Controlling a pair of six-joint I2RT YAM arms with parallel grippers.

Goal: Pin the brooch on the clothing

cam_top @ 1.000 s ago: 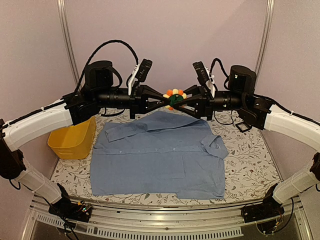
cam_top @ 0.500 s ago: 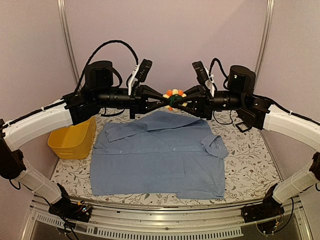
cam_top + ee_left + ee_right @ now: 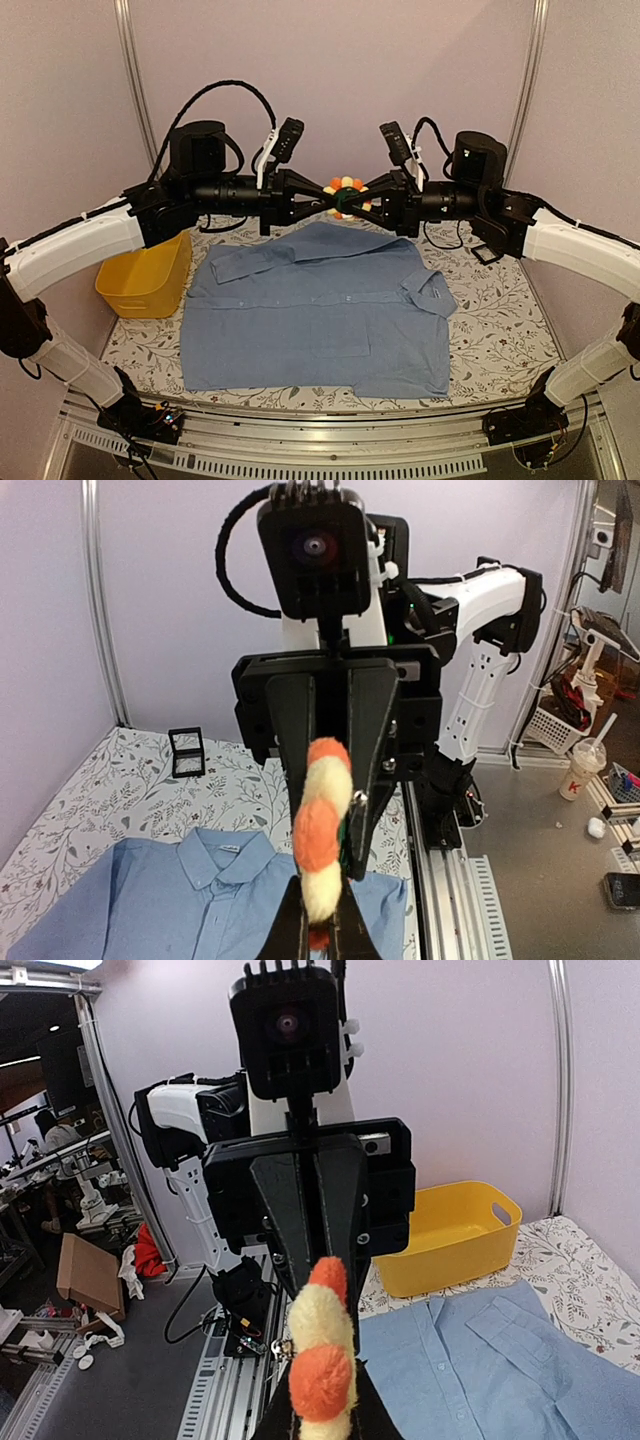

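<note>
Lavender walls, floral-print tabletop [image 3: 500,330]. Both arms are raised level, wrists facing each other, tips meeting in mid-air.

- the brooch [image 3: 347,190]: aloft between the two sets of fingertips. It is edge-on to both wrist cameras, showing orange and cream petals, with a bit of green back visible from overhead.
- left gripper [image 3: 328,197]: clamped tight on the brooch from its own side.
- right gripper [image 3: 368,198]: jaws drawn narrow onto the opposite side. It reads as a pinch, but the petals hide whether it has the clasp or the rim.
- the clothing [image 3: 320,310]: flat on the tabletop, below the tips and toward the arm bases, well apart from the brooch. The collar lies on the right gripper's side, and the far edge sits nearly under the meeting point.
- yellow basket [image 3: 120,290]: under the left forearm, outboard of the left gripper.
- small black frames [image 3: 187,752]: on the tabletop past the collar, lower than the right gripper.

Judgement: this is two-handed work on the brooch, probably freeing the pin before it goes down to the fabric. To do it well, the left should hold the body rigid while the right makes only a small, slow motion. Pulling the two apart is a risk, since soft petals squash and slip. The pin should be confirmed open before descending. Then aim for the chest panel and catch the top layer only.
</note>
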